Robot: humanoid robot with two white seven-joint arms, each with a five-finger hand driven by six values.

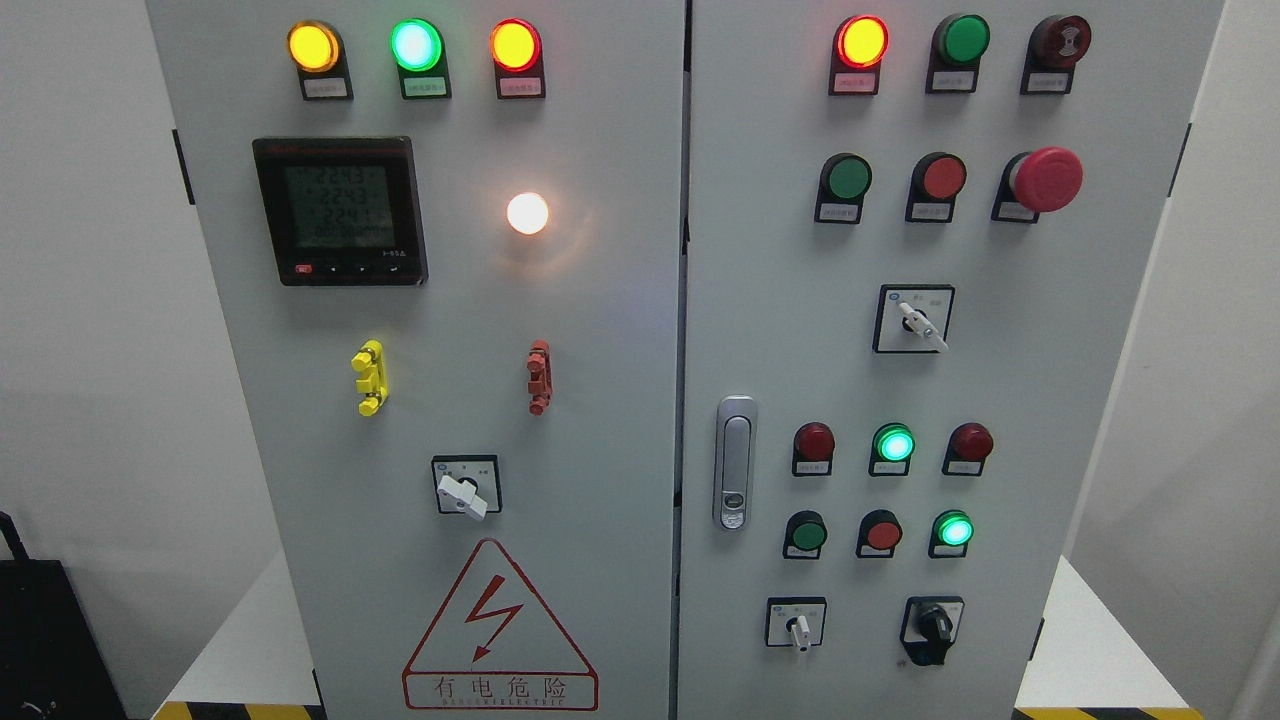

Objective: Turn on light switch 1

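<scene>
We face a grey control cabinet (620, 420) with two doors, and neither of our hands shows. A white lamp (527, 213) glows beside the meter (340, 211). Below sit a rotary switch (463, 493) and a warning triangle (498, 625).

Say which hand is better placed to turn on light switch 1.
Neither can be picked: no hand shows in the head view, and the labels are too small to tell switch 1. If it is the white selector on the left door, the left hand would likely be nearer.

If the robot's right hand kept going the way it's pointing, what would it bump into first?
Cannot say: neither hand shows in the head view, so no pointing direction is visible. Only the grey control cabinet fills the space ahead.
</scene>
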